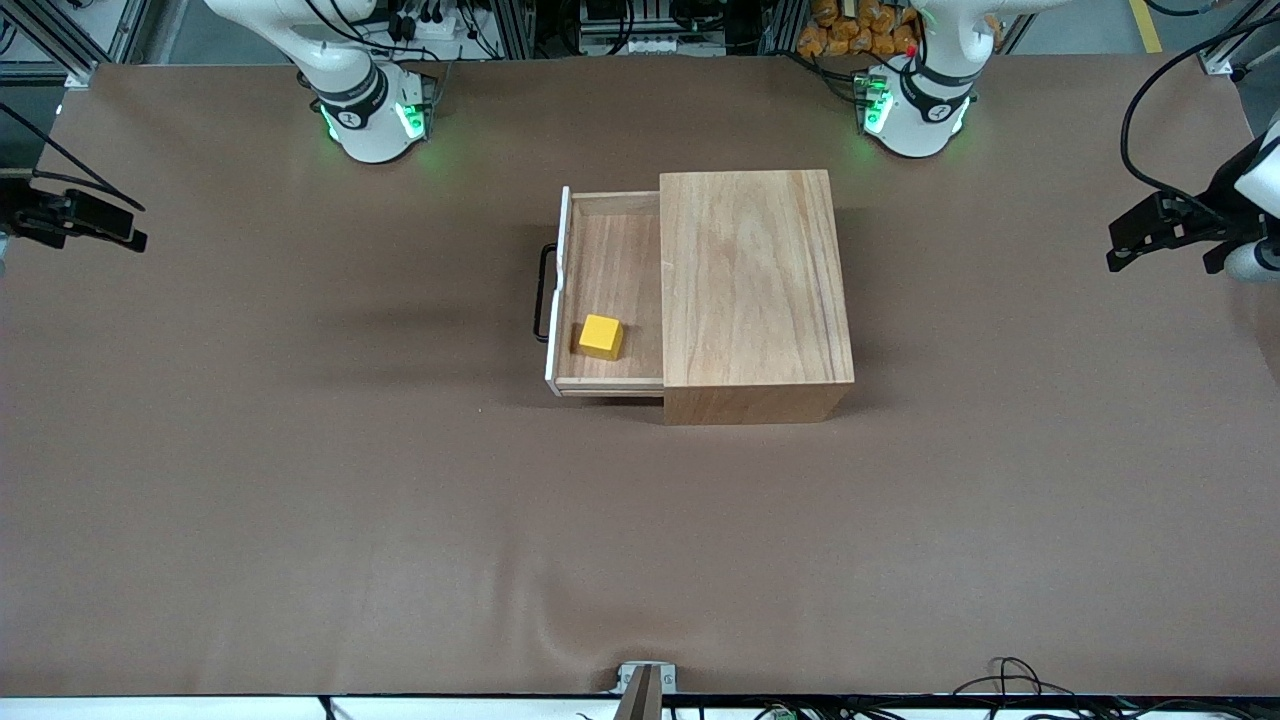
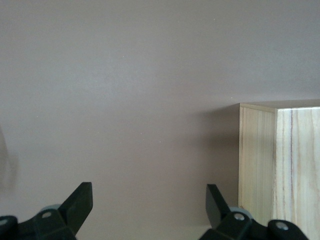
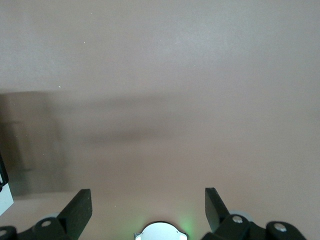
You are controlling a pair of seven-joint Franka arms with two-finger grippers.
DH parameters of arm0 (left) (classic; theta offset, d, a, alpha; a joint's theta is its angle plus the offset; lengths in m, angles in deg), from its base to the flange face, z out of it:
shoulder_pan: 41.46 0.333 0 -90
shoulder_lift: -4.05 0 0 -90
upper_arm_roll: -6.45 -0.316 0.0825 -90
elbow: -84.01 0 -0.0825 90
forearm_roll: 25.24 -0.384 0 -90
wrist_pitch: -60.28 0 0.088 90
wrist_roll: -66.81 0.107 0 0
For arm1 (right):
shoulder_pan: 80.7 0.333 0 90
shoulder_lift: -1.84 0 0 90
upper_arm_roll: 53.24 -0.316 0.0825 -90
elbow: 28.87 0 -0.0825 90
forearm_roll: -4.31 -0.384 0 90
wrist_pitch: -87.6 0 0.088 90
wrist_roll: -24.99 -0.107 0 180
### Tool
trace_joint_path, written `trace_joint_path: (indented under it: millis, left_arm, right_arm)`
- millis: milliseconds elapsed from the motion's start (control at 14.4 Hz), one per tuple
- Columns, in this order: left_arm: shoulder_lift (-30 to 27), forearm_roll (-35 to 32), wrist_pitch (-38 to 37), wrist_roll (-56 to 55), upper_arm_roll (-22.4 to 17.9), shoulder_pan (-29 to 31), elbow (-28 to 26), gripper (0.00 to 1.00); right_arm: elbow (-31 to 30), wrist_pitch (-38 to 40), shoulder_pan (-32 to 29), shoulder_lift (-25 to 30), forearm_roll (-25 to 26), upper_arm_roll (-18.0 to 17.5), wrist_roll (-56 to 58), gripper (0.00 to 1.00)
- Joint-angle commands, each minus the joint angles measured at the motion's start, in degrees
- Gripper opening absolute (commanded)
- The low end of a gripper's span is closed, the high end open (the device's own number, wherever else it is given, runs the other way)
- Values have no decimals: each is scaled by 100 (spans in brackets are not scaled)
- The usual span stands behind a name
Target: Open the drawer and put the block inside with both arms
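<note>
Front view: block [image 1: 601, 336] sits in the open drawer [image 1: 610, 290]. Both my end effectors, left [image 2: 149, 207] and right [image 3: 148, 207], hang over bare counter [image 1: 300, 500], fingers apart and empty.

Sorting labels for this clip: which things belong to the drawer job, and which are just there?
Job: drawer, pulled open; yellow block inside it; cabinet; left pincer and right pincer, both open, parked at the table's ends.
Just there: brown table cover.

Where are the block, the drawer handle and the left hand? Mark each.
block [image 1: 600, 336], front view, on its yellow top face.
drawer handle [image 1: 541, 295], front view, on the black wire's long bar.
left hand [image 2: 149, 210], left wrist view, midway between its open fingertips.
</note>
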Motion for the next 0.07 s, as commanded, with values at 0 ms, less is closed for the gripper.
trace_joint_path:
  millis: [0]
  left_arm:
    - [38,69,-108,53,32,48,126,100]
  right_arm:
    - [-18,60,105,119,101,66,-128,100]
